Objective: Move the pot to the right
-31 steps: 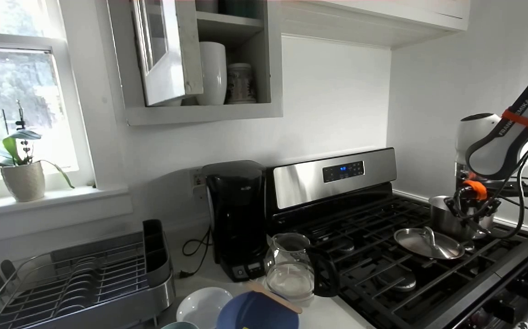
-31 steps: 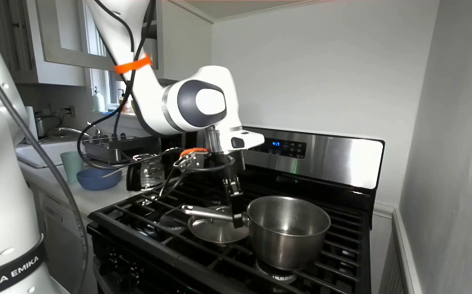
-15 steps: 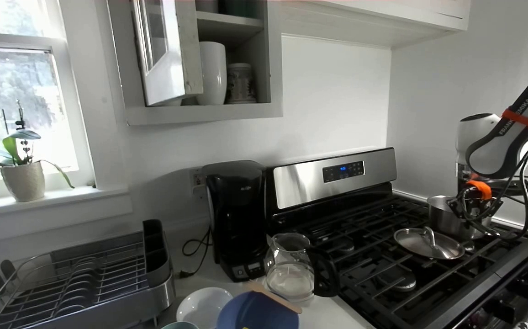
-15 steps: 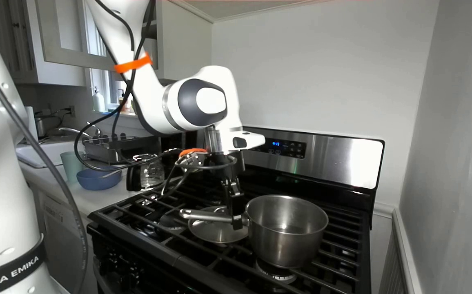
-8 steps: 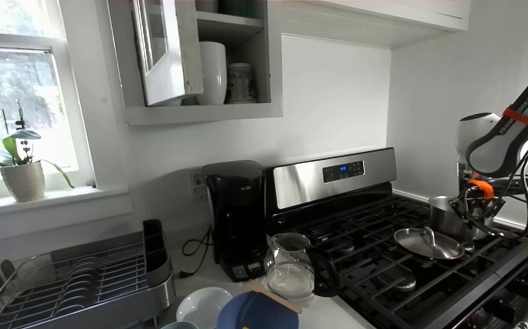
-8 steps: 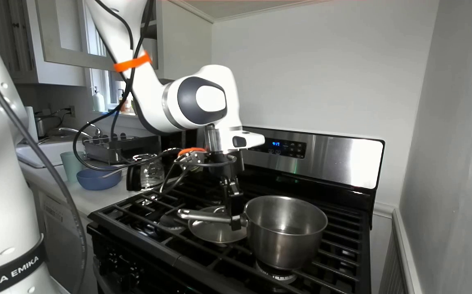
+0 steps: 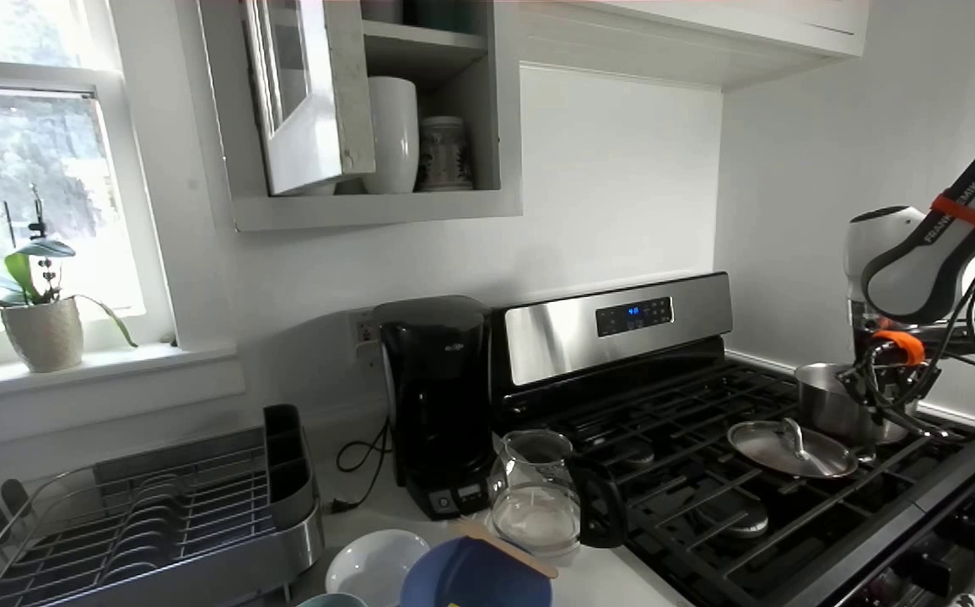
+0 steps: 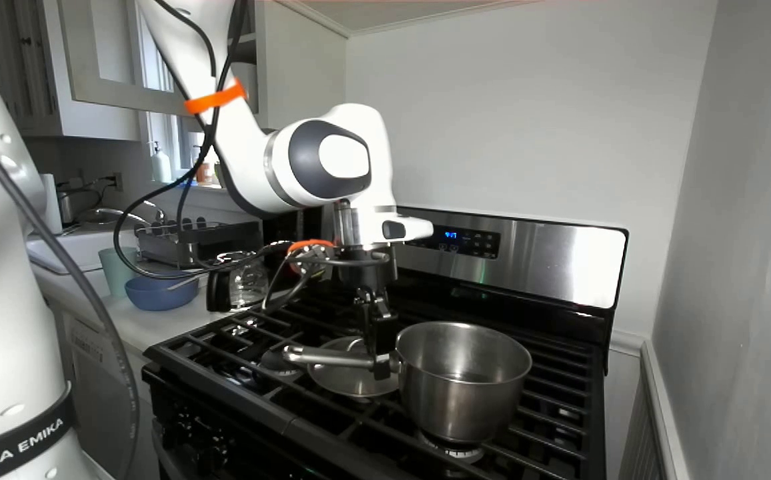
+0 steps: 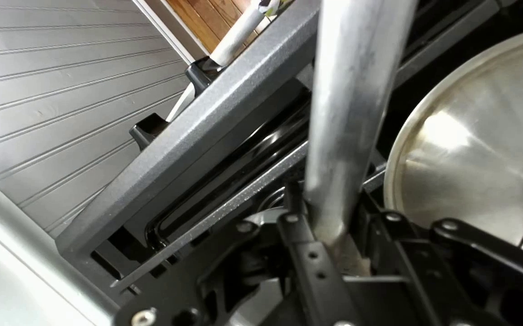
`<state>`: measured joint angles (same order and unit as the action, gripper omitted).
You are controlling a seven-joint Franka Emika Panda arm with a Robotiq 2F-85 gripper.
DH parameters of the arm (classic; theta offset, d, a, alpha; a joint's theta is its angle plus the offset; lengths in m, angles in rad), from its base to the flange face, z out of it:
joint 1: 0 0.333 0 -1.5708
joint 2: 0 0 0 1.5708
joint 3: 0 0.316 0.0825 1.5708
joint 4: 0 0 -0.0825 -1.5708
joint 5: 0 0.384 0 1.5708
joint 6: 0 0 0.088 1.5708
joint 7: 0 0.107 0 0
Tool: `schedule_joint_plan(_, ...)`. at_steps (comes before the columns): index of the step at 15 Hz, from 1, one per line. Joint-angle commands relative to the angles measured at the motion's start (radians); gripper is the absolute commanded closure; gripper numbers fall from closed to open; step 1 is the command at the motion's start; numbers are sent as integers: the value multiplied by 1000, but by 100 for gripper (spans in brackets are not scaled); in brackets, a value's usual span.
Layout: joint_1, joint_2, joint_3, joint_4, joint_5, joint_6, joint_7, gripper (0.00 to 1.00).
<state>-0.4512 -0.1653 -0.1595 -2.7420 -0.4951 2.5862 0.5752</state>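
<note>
The pot [image 8: 459, 410] is deep, round, shiny steel and stands upright over a burner at the stove's end near the side wall. I cannot tell whether its base touches the grate. It also shows in an exterior view [image 7: 825, 405], partly behind my gripper [image 7: 886, 400]. Its long handle points away from the wall side. My gripper [image 8: 380, 363] points down and is shut on the handle close to the pot's wall. In the wrist view the handle [image 9: 356, 90] runs between the two fingers of my gripper [image 9: 331, 206]; the pot's body is mostly hidden there.
A shallow silver lid [image 8: 352, 381] lies on the grate right beside the handle; it also shows in the wrist view [image 9: 483, 149]. A glass jar [image 7: 538, 497], a coffee maker [image 7: 437, 405] and a blue bowl [image 8: 162, 291] stand on the counter. The stove's back panel [image 8: 525, 260] rises behind.
My gripper has come onto the handle and shut. Gripper and pot have shifted slightly together, the pot a little to the left in one exterior picture. The lid has not moved.
</note>
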Motion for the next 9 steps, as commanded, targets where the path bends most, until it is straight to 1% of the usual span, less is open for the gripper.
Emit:
schedule_joint_plan(1,27,-22,-26,0,35,-17,-76,93)
schedule_joint_plan(9,38,-24,-43,0,70,-42,-181,93)
